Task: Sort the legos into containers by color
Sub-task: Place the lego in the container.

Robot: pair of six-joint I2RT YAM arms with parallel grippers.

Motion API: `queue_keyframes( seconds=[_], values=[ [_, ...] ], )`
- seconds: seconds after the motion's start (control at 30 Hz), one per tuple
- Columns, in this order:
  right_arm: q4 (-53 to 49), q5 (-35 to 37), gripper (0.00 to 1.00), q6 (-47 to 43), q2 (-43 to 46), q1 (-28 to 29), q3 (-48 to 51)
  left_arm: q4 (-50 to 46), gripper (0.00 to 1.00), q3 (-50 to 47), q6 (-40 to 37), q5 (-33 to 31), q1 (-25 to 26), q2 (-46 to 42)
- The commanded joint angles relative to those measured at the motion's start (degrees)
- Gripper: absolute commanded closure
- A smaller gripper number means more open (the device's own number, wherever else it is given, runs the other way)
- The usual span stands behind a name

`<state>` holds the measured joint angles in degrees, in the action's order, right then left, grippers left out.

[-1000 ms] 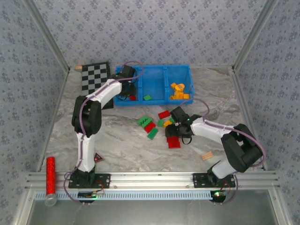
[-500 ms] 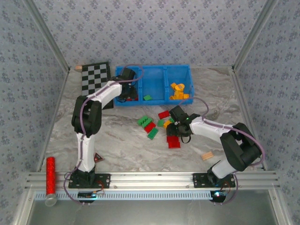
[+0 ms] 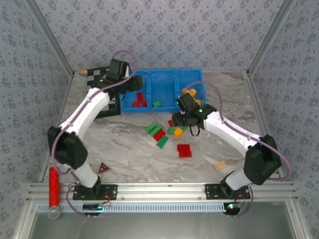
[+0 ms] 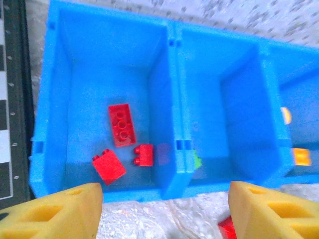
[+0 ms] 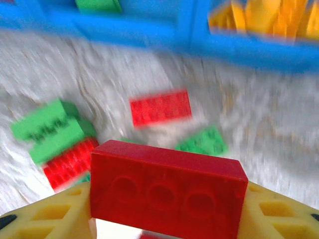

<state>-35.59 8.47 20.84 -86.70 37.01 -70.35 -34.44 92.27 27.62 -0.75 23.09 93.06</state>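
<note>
Red brick (image 5: 167, 191) sits clamped between the yellow fingers (image 5: 45, 214) of the right gripper (image 5: 165, 215), above the loose legos (image 3: 160, 134) on the marble table (image 3: 124, 149), near the blue tray (image 4: 172, 99). The left gripper (image 4: 164, 209) hangs over the tray's left compartment, jaws wide and empty, with three red bricks (image 4: 122, 125) lying inside.

The tray (image 3: 164, 73) sits at upper centre of the top view, with the checkerboard (image 3: 93, 78) directly left of it. Its left compartment holds three bricks (image 4: 122, 124), the middle a single brick (image 3: 157, 104), the right a pile of bricks (image 3: 188, 91). Loose bricks (image 3: 160, 134) lie on the table (image 3: 129, 144) just below the tray, the wooden block (image 3: 220, 165) at lower right, the triangle (image 3: 103, 168) at lower left.
</note>
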Motion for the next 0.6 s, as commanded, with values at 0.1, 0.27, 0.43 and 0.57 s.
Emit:
queue_keyframes(
  seconds=[0.1,0.27,0.43,0.57],
  values=[
    [5.00,1.38,0.53,-13.83,-10.98,0.34,-16.69,-2.72,0.29,-10.65,-4.81,2.27,-2.81,-15.33],
    [7.73,0.36,0.53,-21.01,-22.69,1.94,-31.75,-7.34,0.26,-21.42,-10.86,4.96,-3.67,-26.80],
    [8.18,0.15,0.52,-27.68,-32.42,4.10,-43.46,-11.40,0.26,-29.29,-11.96,6.29,-3.84,-34.81],
    [10.79,0.35,0.51,-33.78,-39.50,5.63,-49.91,-7.97,0.29,-35.88,-10.80,11.59,-3.84,-39.99]
  ],
)
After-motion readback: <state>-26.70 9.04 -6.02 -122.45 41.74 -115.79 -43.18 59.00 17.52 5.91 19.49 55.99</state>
